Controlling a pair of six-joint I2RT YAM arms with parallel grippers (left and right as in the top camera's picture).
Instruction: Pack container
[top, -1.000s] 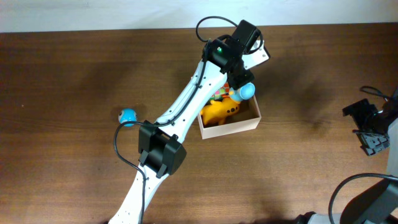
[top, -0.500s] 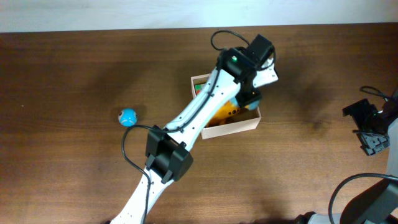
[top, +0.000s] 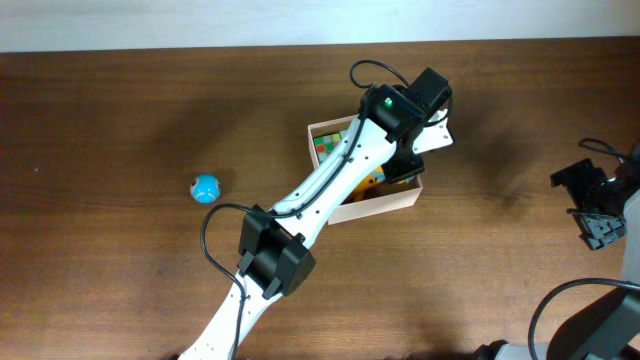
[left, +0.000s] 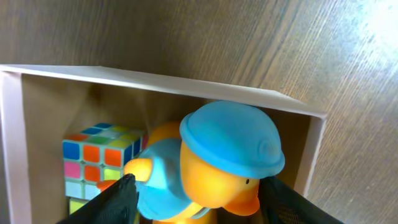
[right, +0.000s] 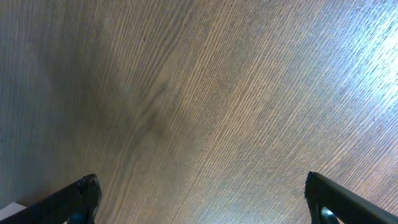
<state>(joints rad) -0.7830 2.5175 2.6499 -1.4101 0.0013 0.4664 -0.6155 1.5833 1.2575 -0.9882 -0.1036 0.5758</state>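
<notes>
Since a second ago the left pincer has swung toward 6 o'clock, baring the 9 o'clock side of the container, which sits just 1 o'clock of centre. The right pincer is parked at 3 o'clock. In the left wrist view, the left pincer, half spread, is closing on a duck in the container, with a cube at 8 o'clock. In the right wrist view, the jaws gape wide and empty above the table.

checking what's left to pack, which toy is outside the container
The small blue ball, lying alone on the table well apart from the container. The colour cube lies inside it, and the left end effector is closing on the blue-capped duck in it.
</notes>
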